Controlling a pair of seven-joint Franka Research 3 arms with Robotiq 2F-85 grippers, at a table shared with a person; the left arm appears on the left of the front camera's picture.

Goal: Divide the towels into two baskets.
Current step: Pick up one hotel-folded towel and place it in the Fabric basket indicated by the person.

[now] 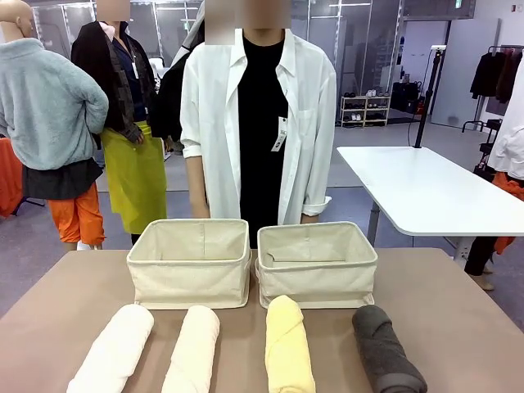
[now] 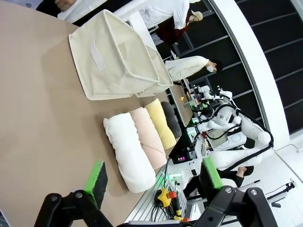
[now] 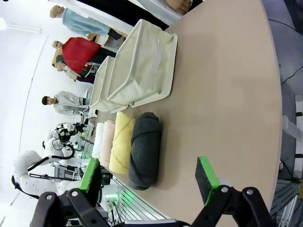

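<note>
Four rolled towels lie along the table's near edge at 6 o'clock in the front view, side by side and lengthwise: the white towel (image 1: pixel 115 350) at 7 o'clock, then the cream towel (image 1: pixel 192 352), the pale yellow towel (image 1: pixel 288 348), and the dark grey towel (image 1: pixel 385 350) at 5 o'clock. The frame's bottom edge cuts off their near ends. The left wrist view gives the rolls whole, ending just short of the table's edge.

In that view the left gripper (image 2: pixel 154 176) hangs released, its green pads wide apart and grasping nothing. The right gripper (image 3: pixel 147 172) hangs the same way, spread and empty, with the dark grey roll just beyond it.

White and cream lie close together. A wider strip of bare table (image 1: pixel 65 311) separates cream from yellow, and another separates yellow from grey.

Beyond the towels, at 12 o'clock, stand the left basket (image 1: pixel 190 278) and the right basket (image 1: pixel 318 286), side by side; whether they touch cannot be told. The yellow towel's far end reaches right up to the right basket's near wall. Both baskets' floors are hidden behind their near walls.

Open tabletop stretches at 9 and 3 o'clock of the baskets.

A person (image 1: pixel 258 123) stands at the far side, hands behind the baskets
</note>
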